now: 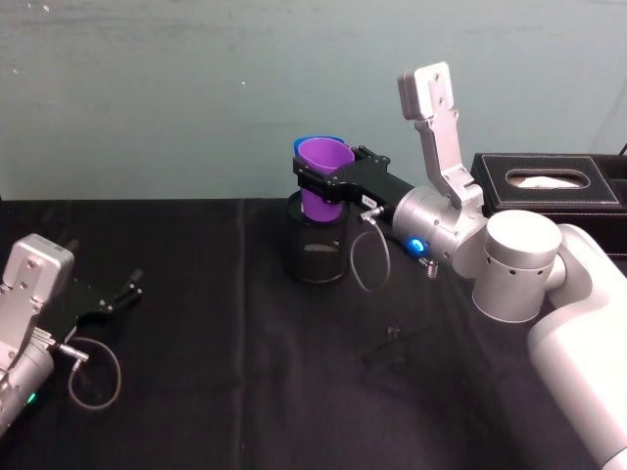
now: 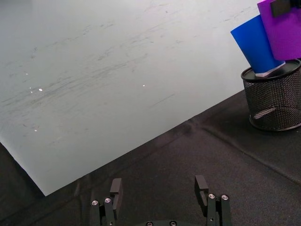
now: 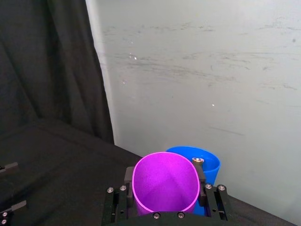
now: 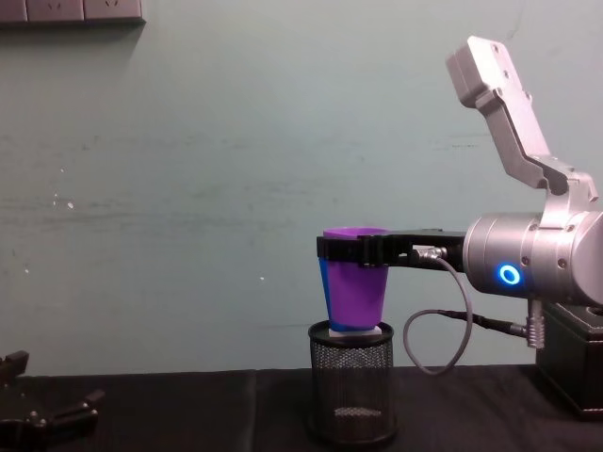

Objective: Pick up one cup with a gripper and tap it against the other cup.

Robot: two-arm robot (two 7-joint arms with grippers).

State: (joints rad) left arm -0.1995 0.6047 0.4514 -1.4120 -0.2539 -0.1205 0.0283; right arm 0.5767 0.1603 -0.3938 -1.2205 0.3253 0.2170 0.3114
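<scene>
The purple cup (image 1: 323,168) hangs upright in the air, and my right gripper (image 1: 321,184) is shut on it just below the rim. Its base hovers at the rim of a black wire-mesh holder (image 1: 315,253). The blue cup (image 1: 315,144) stands right behind the purple cup with its base on top of that holder (image 2: 275,99). In the right wrist view the purple cup (image 3: 164,183) sits between the fingers (image 3: 128,178), and the blue cup (image 3: 209,161) is right against its far side. Side on, the purple cup (image 4: 358,287) hides nearly all of the blue cup (image 4: 323,282). Whether they touch I cannot tell. My left gripper (image 1: 122,289) rests open at the near left.
A black tissue box (image 1: 549,181) stands at the back right, behind my right arm. A teal wall (image 4: 188,188) runs along the table's far edge. The black tablecloth (image 1: 216,323) stretches between my left gripper and the holder.
</scene>
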